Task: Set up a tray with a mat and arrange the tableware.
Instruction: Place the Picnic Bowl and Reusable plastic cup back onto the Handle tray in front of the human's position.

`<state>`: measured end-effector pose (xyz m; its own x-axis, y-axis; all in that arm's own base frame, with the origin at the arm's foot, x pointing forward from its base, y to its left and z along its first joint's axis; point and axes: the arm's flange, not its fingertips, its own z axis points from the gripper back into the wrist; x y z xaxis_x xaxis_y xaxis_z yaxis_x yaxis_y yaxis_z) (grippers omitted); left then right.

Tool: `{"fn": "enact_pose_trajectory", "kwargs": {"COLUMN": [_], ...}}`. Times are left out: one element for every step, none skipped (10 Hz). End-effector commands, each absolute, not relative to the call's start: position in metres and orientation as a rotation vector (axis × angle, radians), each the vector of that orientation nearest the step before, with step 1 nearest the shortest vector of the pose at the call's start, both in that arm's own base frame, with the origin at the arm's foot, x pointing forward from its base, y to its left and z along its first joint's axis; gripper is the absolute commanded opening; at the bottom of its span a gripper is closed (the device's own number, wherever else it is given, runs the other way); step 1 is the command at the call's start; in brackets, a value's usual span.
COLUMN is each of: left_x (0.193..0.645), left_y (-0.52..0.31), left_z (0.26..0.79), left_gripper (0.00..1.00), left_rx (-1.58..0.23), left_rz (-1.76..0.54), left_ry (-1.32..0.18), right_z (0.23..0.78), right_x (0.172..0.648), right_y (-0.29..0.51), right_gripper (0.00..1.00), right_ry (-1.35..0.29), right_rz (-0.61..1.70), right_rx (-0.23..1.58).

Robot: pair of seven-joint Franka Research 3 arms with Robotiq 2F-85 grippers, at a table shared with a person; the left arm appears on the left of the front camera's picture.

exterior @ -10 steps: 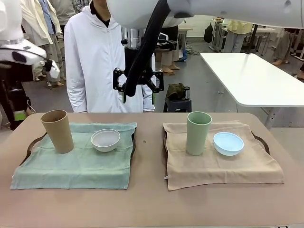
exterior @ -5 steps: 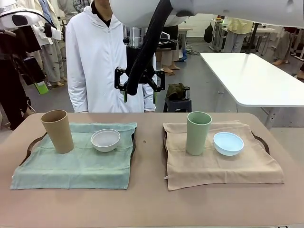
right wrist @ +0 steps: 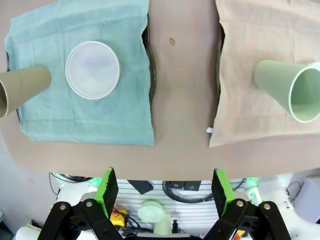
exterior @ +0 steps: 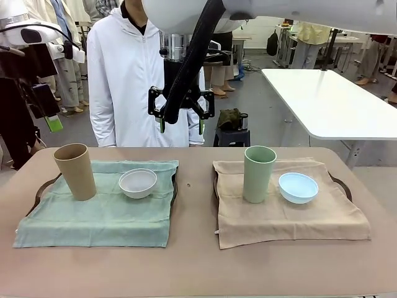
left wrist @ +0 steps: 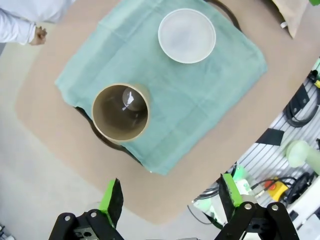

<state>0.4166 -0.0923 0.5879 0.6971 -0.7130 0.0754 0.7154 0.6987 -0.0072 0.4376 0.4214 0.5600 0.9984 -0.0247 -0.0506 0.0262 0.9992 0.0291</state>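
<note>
1. Setting is reading as a robotics lab or open test hall, not a home: white robot arm (exterior: 273, 12) is reaching in over a tan table (exterior: 192, 261) set with trays, cups and bowls.
2. A person in a white lab coat (exterior: 133, 81) is standing at the table's far side.
3. A second large white table (exterior: 329, 99) is standing on the grey floor (exterior: 267, 118) behind, with other people farther off.
4. Cables and a red button on a yellow box (left wrist: 272, 186) are showing below the table edge in the left wrist view.
</note>
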Motion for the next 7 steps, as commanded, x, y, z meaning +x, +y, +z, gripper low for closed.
{"fn": "enact_pose_trajectory", "kwargs": {"left_x": [0.4137, 0.4137, 0.4137, 0.4137, 0.4137, 0.4137, 0.4137], "left_y": [-0.0901, -0.0901, -0.0901, -0.0901, -0.0901, -0.0901, -0.0901], "left_z": [0.5893, 0.5893, 0.5893, 0.5893, 0.5893, 0.5893, 0.5893], "left_gripper": [1.00, 1.00, 1.00, 1.00, 1.00, 1.00, 1.00], "left_rx": [-0.024, -0.024, -0.024, -0.024, -0.024, -0.024, -0.024], "left_rz": [-0.815, -0.815, -0.815, -0.815, -0.815, -0.815, -0.815], "left_ry": [-0.064, -0.064, -0.064, -0.064, -0.064, -0.064, -0.064], "right_z": [0.5593, 0.5593, 0.5593, 0.5593, 0.5593, 0.5593, 0.5593], "right_x": [0.4374, 0.4374, 0.4374, 0.4374, 0.4374, 0.4374, 0.4374], "right_y": [0.4208, 0.4208, 0.4208, 0.4208, 0.4208, 0.4208, 0.4208], "right_gripper": [0.97, 0.97, 0.97, 0.97, 0.97, 0.97, 0.97], "right_ry": [0.051, 0.051, 0.051, 0.051, 0.051, 0.051, 0.051], "right_rz": [-0.032, -0.032, -0.032, -0.032, -0.032, -0.032, -0.032], "right_rx": [0.027, 0.027, 0.027, 0.027, 0.027, 0.027, 0.027]}}
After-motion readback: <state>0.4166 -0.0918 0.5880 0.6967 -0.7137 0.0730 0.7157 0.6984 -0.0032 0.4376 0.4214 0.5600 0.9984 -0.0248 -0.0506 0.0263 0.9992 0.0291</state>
